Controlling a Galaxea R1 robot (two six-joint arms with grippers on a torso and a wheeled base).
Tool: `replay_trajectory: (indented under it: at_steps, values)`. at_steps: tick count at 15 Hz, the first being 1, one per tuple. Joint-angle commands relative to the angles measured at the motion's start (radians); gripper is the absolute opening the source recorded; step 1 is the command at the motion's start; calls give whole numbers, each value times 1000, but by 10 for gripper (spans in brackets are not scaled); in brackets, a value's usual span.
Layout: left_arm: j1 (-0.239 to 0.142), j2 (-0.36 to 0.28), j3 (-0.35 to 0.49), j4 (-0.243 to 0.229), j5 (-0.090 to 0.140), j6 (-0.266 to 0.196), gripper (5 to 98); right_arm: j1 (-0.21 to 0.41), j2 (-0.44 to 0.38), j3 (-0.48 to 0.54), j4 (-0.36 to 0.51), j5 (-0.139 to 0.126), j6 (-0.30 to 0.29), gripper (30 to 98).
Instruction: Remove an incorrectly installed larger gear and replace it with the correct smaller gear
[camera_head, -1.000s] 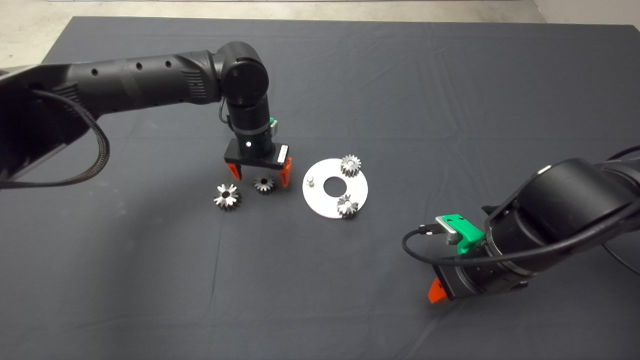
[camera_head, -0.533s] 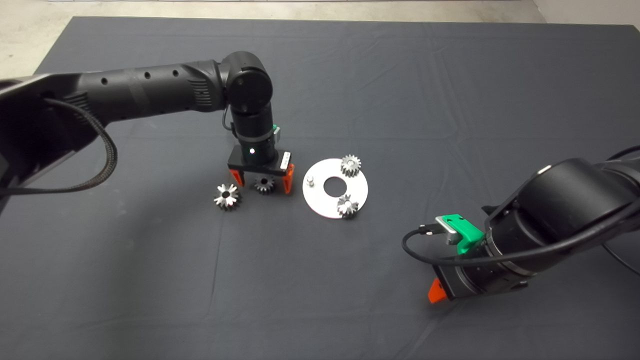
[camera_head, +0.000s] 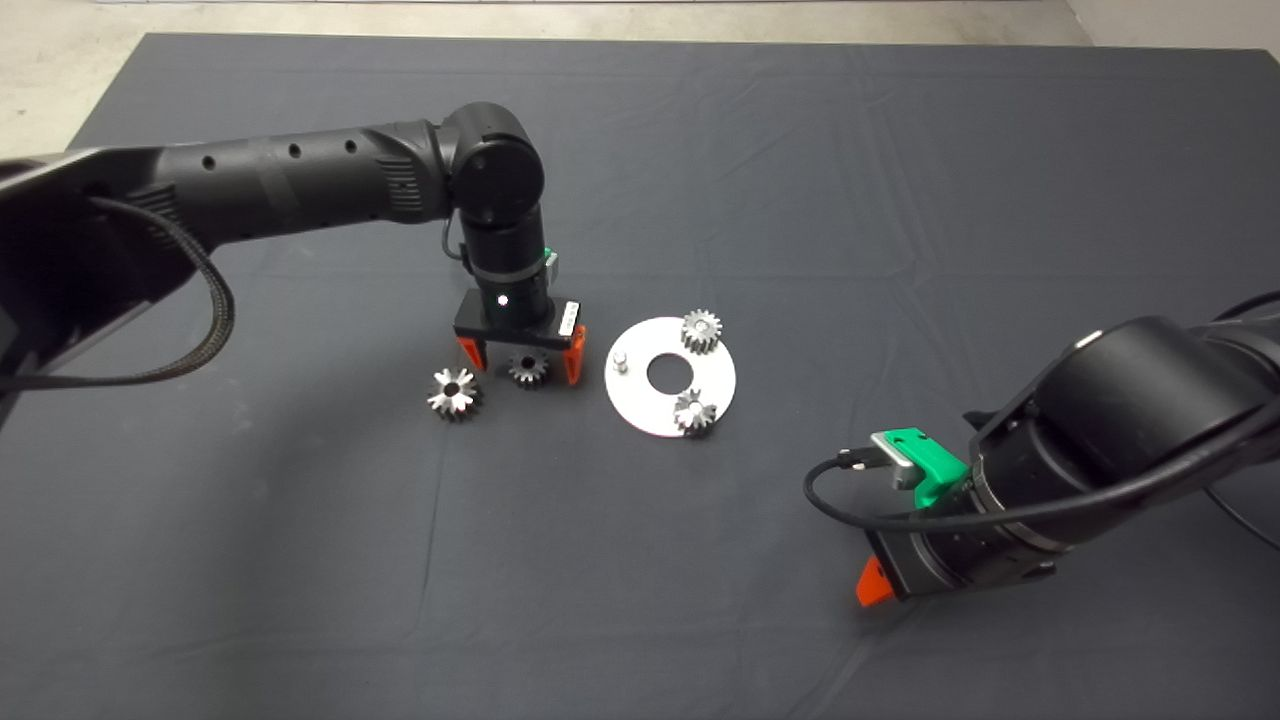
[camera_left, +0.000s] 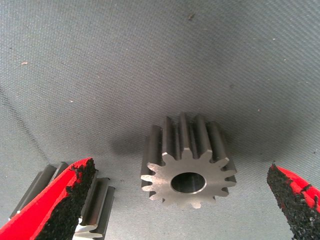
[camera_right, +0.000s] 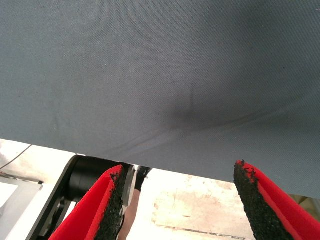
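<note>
The left gripper (camera_head: 519, 358) hangs spread wide over the mat (camera_head: 640, 560), its fingers (camera_left: 67, 200) on either side of the smaller gear (camera_left: 187, 160) without touching it. The larger gear (camera_head: 455, 392) lies just to its left. Rightward, a white disc (camera_head: 640, 405) carries two gears. The right gripper (camera_right: 180, 205) waits released at the mat's near edge.

A dark wrinkled mat (camera_head: 900, 150) covers the table; pale concrete floor (camera_head: 60, 60) lies beyond.
</note>
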Motion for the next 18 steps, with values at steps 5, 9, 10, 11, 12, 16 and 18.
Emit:
replay_trajectory:
  at_steps: [5,9,10,11,12,16,18]
  values:
    - [-26,14,-23,4,44,24,883,24,4,10,7,-124,-2,584]
    - [-28,18,-26,2,46,24,883,24,3,10,7,-124,-2,584]
    - [-28,18,-26,2,46,24,883,24,3,10,7,-124,-2,584]
    - [-28,18,-26,3,46,24,883,24,3,10,7,-124,-2,584]
    - [-26,18,-24,4,44,24,864,24,3,10,7,-124,-2,584]
    - [-26,17,-23,4,44,24,850,24,3,12,7,-124,-2,584]
    - [-26,18,-24,4,44,24,835,24,0,12,7,-124,-2,584]
